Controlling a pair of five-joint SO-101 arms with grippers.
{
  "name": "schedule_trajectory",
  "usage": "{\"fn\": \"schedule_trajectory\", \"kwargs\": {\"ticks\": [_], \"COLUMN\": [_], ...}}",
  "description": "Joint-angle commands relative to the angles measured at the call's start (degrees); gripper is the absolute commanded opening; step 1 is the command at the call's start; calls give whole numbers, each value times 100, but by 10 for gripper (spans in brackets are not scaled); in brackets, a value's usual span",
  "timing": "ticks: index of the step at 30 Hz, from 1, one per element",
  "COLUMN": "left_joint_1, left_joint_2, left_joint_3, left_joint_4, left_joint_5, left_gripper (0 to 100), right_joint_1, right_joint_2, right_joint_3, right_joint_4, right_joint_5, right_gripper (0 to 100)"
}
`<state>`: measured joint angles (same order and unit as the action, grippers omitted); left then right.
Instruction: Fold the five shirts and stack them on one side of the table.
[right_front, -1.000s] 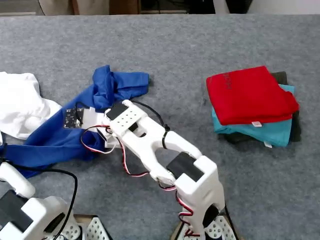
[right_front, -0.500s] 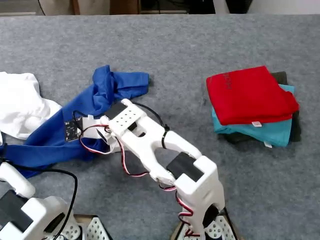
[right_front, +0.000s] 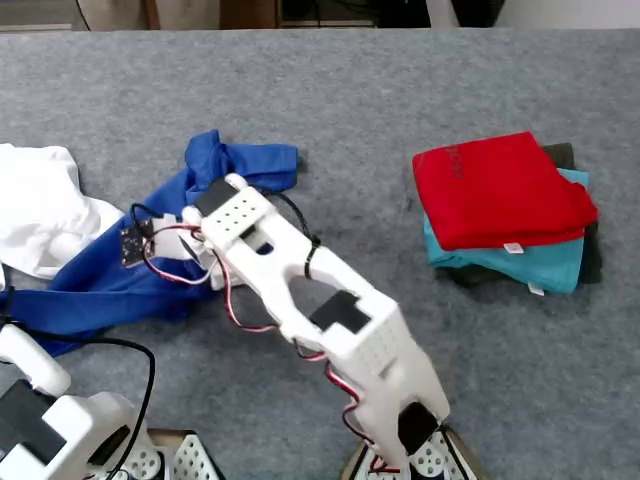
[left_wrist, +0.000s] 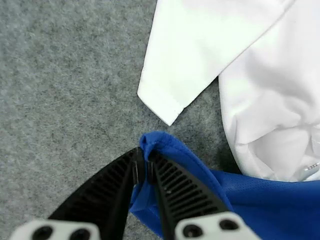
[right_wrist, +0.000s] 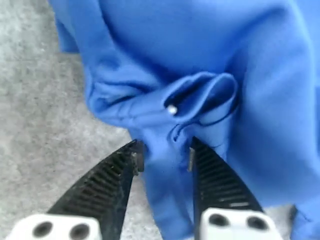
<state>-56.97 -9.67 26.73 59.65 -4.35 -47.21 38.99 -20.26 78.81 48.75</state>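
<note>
At the left edge of the high view, the white shirt (right_front: 40, 205) lies crumpled where it was. Just beside it the blue shirt (right_front: 90, 285) sprawls across the left centre, and the left gripper (left_wrist: 143, 162) has its fingers clamped on the shirt's edge. The right gripper (right_wrist: 164, 150), fingers parted astride a blue fold, has pushed toward the upper left over the last second. At right, the folded stack with the red shirt (right_front: 500, 190) on top has not moved.

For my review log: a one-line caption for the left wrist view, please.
Left hand pinches a fold of the blue shirt, white shirt lying close by.
</note>
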Motion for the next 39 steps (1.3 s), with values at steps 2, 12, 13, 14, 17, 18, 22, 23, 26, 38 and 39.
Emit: {"fn": "schedule_trajectory", "kwargs": {"ticks": [2,12,13,14,17,18,22,23,26,38,39], "left_joint_1": [18,18,18,18,18,18,18,18,18,105,114], "left_joint_2": [-84,-84,-84,-84,-84,-84,-84,-84,-84,-84,-84], "left_joint_3": [-79,-79,-79,-79,-79,-79,-79,-79,-79,-70,-70], "left_joint_4": [-79,-79,-70,-62,-53,-53,-53,-53,-44,-44,-44], "left_joint_5": [-9,-9,-9,-9,-9,-9,-9,-9,-9,-9,-9], "left_gripper": [18,18,18,18,18,18,18,18,18,18,18], "right_joint_1": [119,127,127,127,154,163,180,180,180,259,277], "right_joint_2": [541,1516,1604,1701,1938,2000,2220,2264,2360,2519,2510], "right_joint_3": [-1305,-3574,-3732,-3873,-4198,-4286,-4549,-4602,-4778,-4945,-4945], "right_joint_4": [510,2004,2084,2145,2277,2277,2277,2277,2259,2286,2303], "right_joint_5": [53,325,325,325,325,325,308,308,308,316,316], "right_gripper": [174,174,174,174,174,174,174,174,174,174,174]}}
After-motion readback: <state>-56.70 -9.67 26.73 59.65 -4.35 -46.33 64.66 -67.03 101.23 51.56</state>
